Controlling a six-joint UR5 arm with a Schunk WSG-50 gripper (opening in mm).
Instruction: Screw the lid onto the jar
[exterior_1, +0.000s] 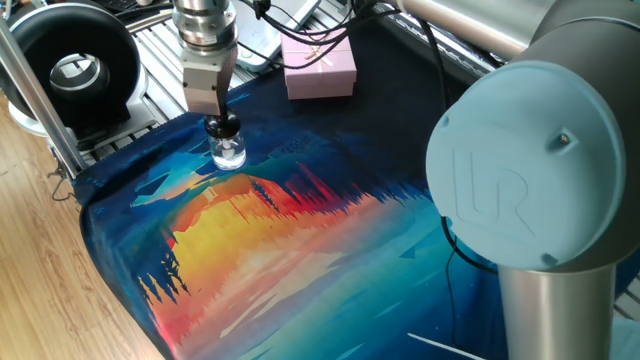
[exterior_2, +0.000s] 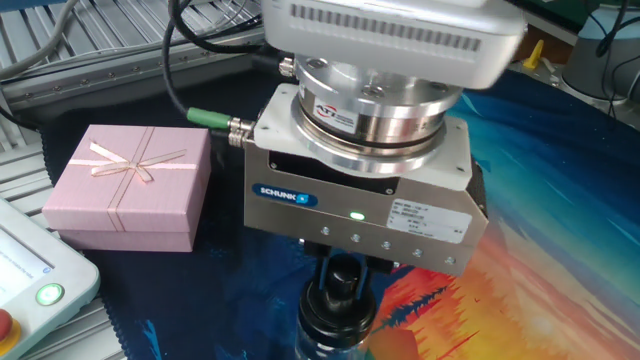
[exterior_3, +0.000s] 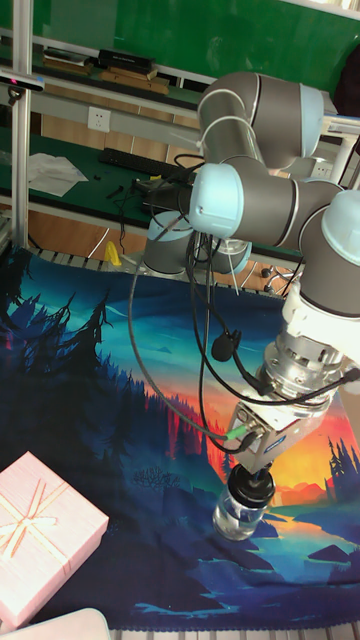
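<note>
- The jar (exterior_1: 229, 155) stands upright on the printed cloth (exterior_1: 300, 250), upper left of frame in one fixed view, close to the cloth's left edge and on a dark blue band just above the orange patch.
- The lid (exterior_1: 223, 128) sits on the jar's neck, and my gripper (exterior_1: 222, 127) is closed on that black cap from directly above; in the tall fixed view the lid (exterior_3: 252, 481) shows between my fingertips with the clear jar (exterior_3: 238, 515) right below it.
- In the other fixed view my gripper body fills the centre of frame, with the lid (exterior_2: 343, 287) showing just under it at the bottom edge; the jar is cut off there.
- Open cloth stretches to the lower right of the jar in one fixed view, bare through the orange and blue print.
- The pink gift box (exterior_1: 320, 70) lies at the top centre of that view, well apart from the jar, on the cloth's far edge.
- To the left, past the cloth's edge, stands a metal frame post (exterior_1: 40, 95) and a black round device (exterior_1: 70, 65) on ribbed metal; both are near the jar's side.
- My wrist hangs vertical over the jar in one fixed view; in the tall fixed view it leans down from the upper right, cables (exterior_3: 205, 330) looping to its left.
- My big pale-blue joint cap (exterior_1: 525, 170) blocks the right of frame.
</note>
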